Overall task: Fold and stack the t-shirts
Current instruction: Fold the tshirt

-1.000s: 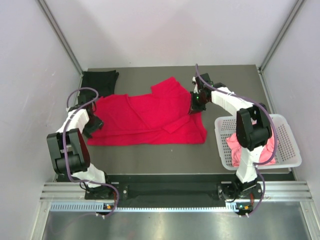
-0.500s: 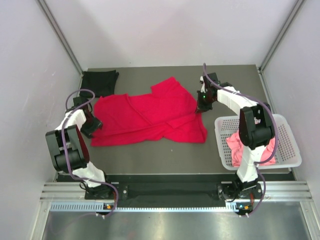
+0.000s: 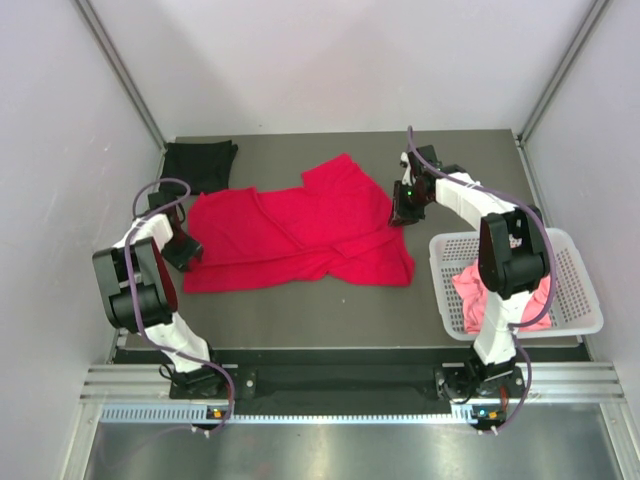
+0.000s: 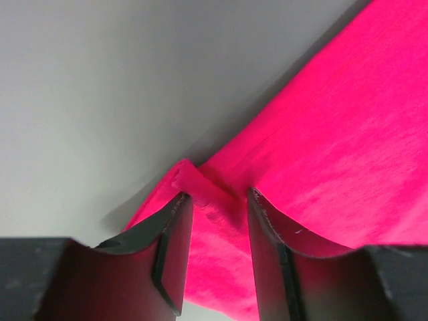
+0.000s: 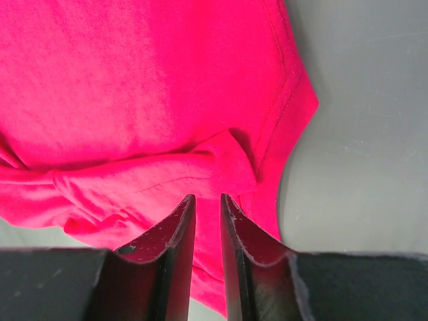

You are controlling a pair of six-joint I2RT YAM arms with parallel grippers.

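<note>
The red t-shirt [image 3: 300, 235] lies spread and partly folded in the middle of the table. At its left edge my left gripper [image 3: 183, 250] is down on the cloth. In the left wrist view, my left gripper [image 4: 217, 195] stands open astride a raised fold of the red t-shirt [image 4: 334, 134]. My right gripper [image 3: 403, 212] is at the shirt's right side. In the right wrist view, my right gripper [image 5: 207, 196] is open a narrow slit just above a bunched fold of the red t-shirt [image 5: 134, 80]. A black t-shirt [image 3: 200, 162] lies folded at the back left. A pink t-shirt [image 3: 490, 295] is in the basket.
A white lattice basket [image 3: 575, 275] stands at the right, next to the right arm's base. Pale walls enclose the dark table [image 3: 300, 310] on three sides. Purple cables loop off both arms.
My right gripper carried the shirt's right edge a little back and right, then opened and let it go. My left gripper edged onto the shirt's left edge, its jaws narrowing.
</note>
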